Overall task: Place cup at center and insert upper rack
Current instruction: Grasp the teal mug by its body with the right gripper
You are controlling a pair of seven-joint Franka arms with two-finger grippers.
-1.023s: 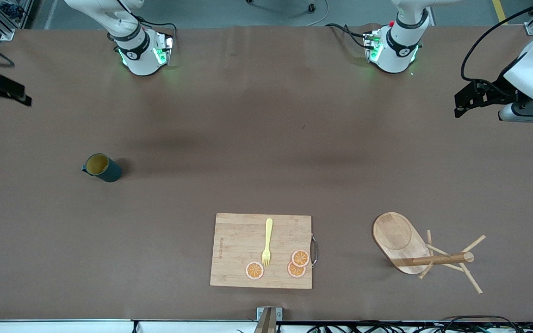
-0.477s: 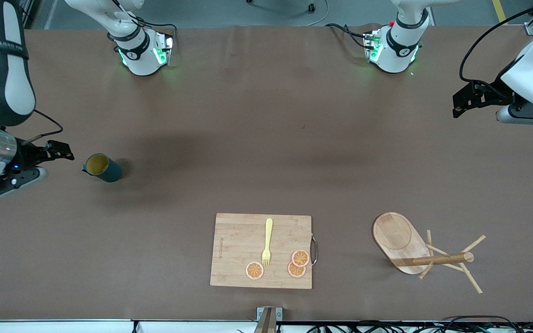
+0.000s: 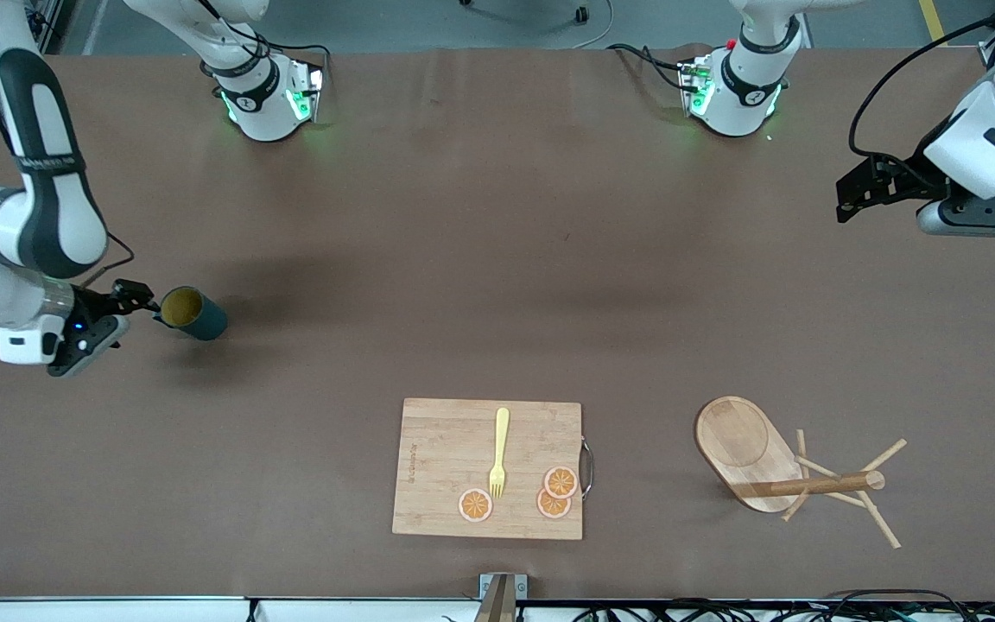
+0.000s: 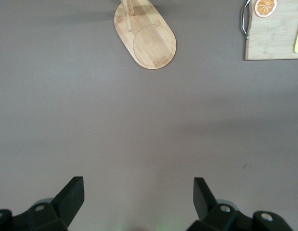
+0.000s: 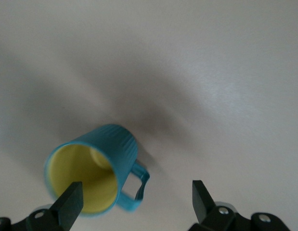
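The cup [image 3: 193, 313], dark teal with a yellow inside, stands on the table toward the right arm's end. My right gripper [image 3: 138, 297] is open just beside its handle side. In the right wrist view the cup [image 5: 91, 166] and its handle [image 5: 137, 186] lie between the open fingers of my right gripper [image 5: 134, 202], with no contact. The upper rack, a wooden mug tree [image 3: 808, 485], stands upright toward the left arm's end, its oval base [image 3: 739, 445] flat on the table. My left gripper [image 3: 852, 186] is open and empty, high over the table; its view shows the oval base [image 4: 146, 36].
A bamboo cutting board [image 3: 489, 468] lies near the front edge with a yellow fork [image 3: 499, 449] and three orange slices [image 3: 560, 481] on it. Its corner [image 4: 274, 41] shows in the left wrist view. The arm bases [image 3: 264, 99] stand along the back edge.
My right arm has swung in from the table's end and brought its open gripper up to the cup's handle. My left gripper has drifted slightly. The cup and mug tree have not moved.
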